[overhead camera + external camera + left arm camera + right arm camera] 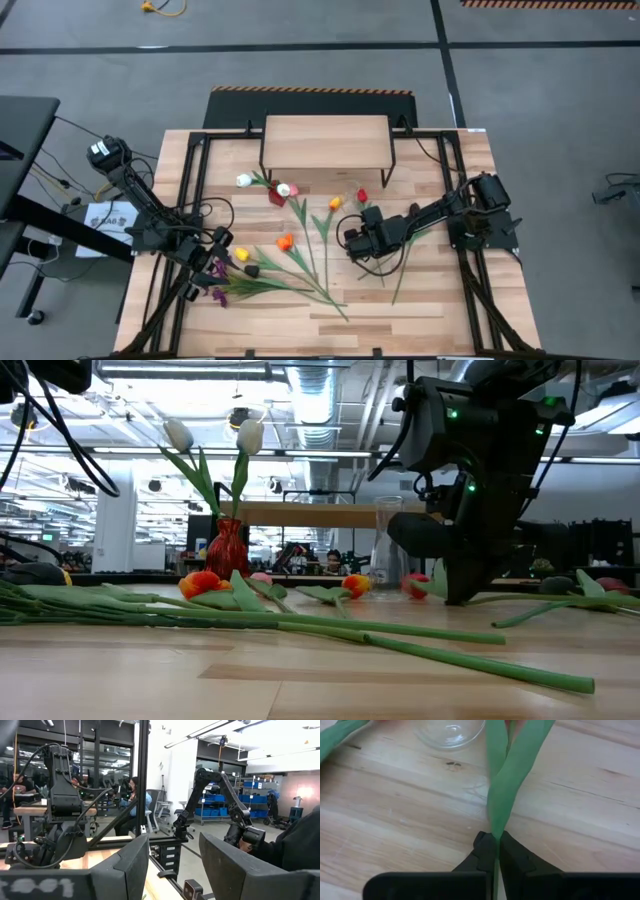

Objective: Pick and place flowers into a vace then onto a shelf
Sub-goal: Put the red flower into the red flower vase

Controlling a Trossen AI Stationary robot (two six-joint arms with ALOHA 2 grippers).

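Your right pincer [492,851] is pinching a green tulip stem [502,785] low on the counter [395,820] beside the clear glass vase [451,731], probably still empty, while most flowers [290,262] lie loose and the shelf [325,140] stands bare.

From my station, the right wrist view cuts off the clear glass vase [451,731] at its top edge, so I see only its base. The green stem [502,795] pinched in the right gripper [495,851] runs out of frame; I cannot tell which bloom it carries. From above, the left gripper [222,252] is visible, part open, near the flowers [262,270].
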